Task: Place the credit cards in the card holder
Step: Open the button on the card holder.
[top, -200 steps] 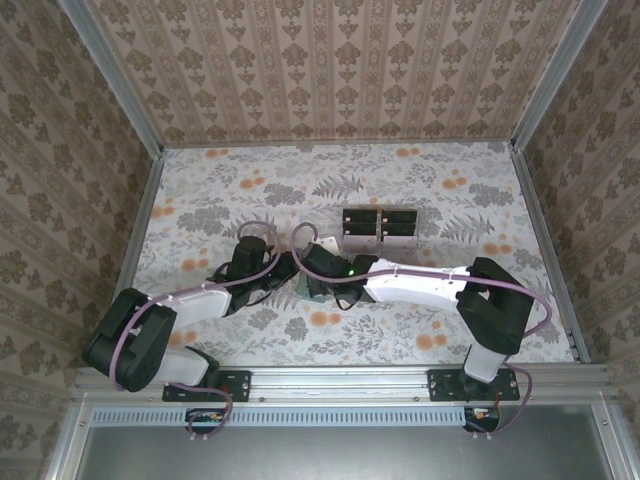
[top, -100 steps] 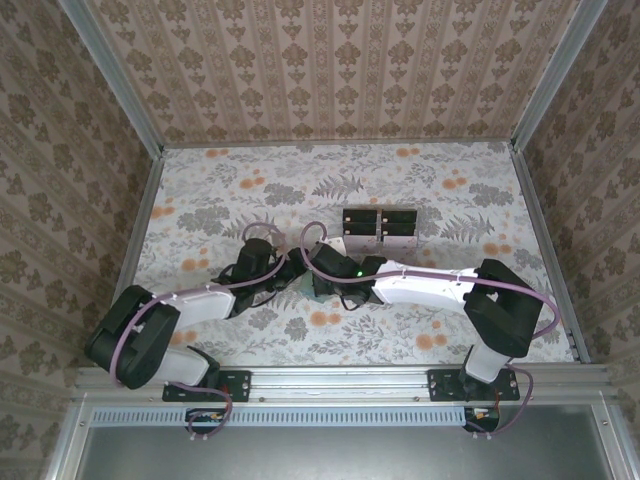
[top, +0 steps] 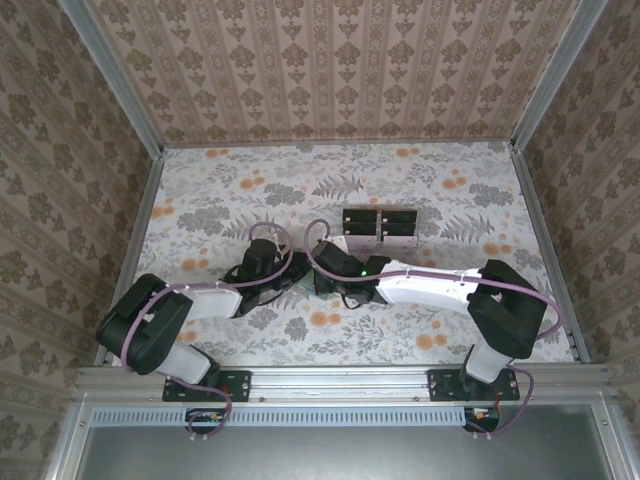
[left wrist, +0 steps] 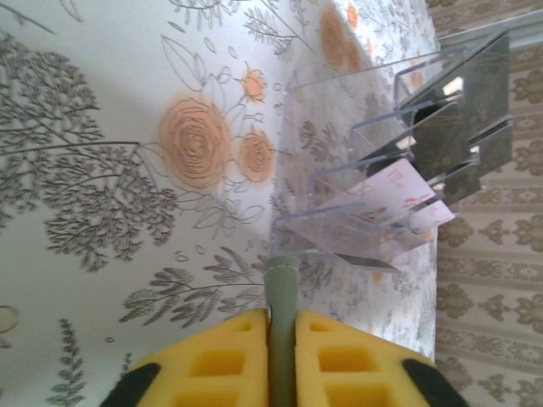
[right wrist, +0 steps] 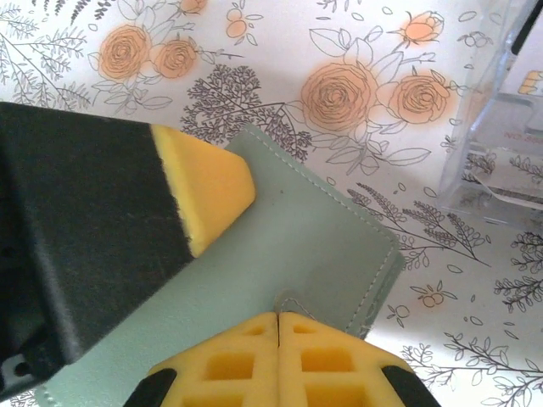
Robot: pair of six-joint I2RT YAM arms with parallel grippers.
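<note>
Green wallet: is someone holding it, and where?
Yes, both arms hold it. The left gripper is shut on the thin edge of the card holder. The right gripper pinches an edge near a corner.

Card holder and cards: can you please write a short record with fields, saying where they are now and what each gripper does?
card holder: sage green, plain outer face to the right wrist camera, gripped by both arms
left gripper: shut on the card holder's thin edge
right gripper: shut on the card holder's near edge
credit cards: black and pale pink, standing in the clear stand
table: floral cloth
</note>
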